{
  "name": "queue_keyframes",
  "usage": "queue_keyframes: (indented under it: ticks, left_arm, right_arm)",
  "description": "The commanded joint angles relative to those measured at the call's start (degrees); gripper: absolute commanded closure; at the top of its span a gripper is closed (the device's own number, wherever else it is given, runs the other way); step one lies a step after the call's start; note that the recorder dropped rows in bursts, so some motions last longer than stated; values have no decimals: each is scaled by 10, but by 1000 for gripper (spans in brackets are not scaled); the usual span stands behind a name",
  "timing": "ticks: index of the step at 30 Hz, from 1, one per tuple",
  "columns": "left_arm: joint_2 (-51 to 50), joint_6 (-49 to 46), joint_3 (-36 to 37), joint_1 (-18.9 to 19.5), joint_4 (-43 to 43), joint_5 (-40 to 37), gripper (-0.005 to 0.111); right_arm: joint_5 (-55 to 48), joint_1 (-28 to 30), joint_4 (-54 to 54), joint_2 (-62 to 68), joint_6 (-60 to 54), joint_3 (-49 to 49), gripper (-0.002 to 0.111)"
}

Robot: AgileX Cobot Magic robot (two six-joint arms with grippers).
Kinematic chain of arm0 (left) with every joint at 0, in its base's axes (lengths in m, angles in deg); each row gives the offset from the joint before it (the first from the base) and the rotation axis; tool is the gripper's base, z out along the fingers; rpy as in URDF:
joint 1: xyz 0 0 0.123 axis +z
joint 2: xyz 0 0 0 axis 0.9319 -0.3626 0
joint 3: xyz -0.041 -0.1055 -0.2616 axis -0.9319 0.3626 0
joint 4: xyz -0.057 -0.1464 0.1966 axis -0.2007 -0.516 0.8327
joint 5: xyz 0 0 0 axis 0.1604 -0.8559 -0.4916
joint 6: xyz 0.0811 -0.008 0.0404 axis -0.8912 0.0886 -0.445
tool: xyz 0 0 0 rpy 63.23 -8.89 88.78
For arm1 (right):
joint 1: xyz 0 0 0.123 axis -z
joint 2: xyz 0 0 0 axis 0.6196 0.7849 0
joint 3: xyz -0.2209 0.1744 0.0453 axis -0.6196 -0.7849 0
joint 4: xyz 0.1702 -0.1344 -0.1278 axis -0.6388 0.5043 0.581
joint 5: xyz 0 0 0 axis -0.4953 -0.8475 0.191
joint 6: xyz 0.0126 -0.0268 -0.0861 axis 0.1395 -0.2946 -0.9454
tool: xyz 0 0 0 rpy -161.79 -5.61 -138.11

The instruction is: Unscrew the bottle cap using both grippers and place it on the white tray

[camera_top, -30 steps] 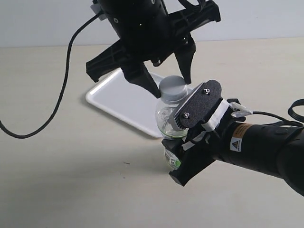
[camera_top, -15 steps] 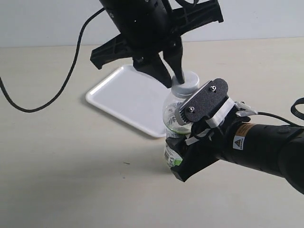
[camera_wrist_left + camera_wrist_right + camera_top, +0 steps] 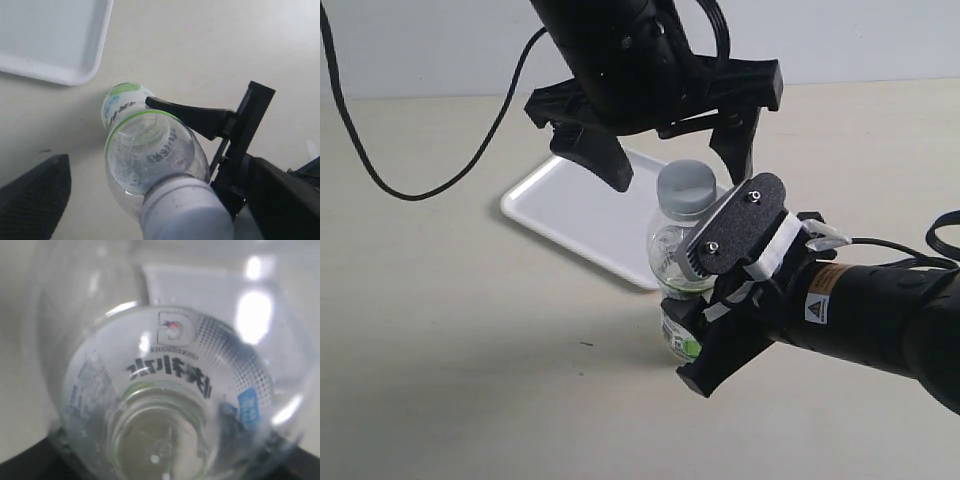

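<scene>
Over the table (image 3: 470,350), the exterior view gives me both claws at once. My left gripper (image 3: 684,181), the all-black one, hangs above the bottle cap (image 3: 686,186) with its pointed fingers (image 3: 605,160) spread wide to either side, clear of the cap and holding nothing. My right gripper (image 3: 686,310) reaches in from the right and is clamped around the body of the bottle (image 3: 668,250), with a flat finger plate (image 3: 735,230) lying across the bottle's near side. The white tray (image 3: 570,205) lies just behind the bottle.

From the left wrist view I look down the bottle (image 3: 150,150). The bottle cap (image 3: 185,210) sits nearest the lens, pale grey-white and seated on the neck. Below it I see clear plastic, a green band and dark lettering. A corner of the white tray (image 3: 50,35) shows beyond.

The right wrist view hides the cap. The bottle (image 3: 165,390) fills it end-on, its label showing dark lettering and a blue patch through the clear wall
</scene>
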Motion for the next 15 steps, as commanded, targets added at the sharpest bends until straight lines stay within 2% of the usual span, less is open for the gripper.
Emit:
queue_keyframes:
  ticks: [1,6,15]
  left_arm:
    - [11,-65,4,5,4,-14,16]
    - [30,-125,4,12,34,-14,16]
    - [75,-159,4,31,73,-14,16]
  right_arm:
    - [9,0,1,1,-1,1,108]
    - [36,0,1,2,-1,1,106]
    - [76,0,34,17,27,1,104]
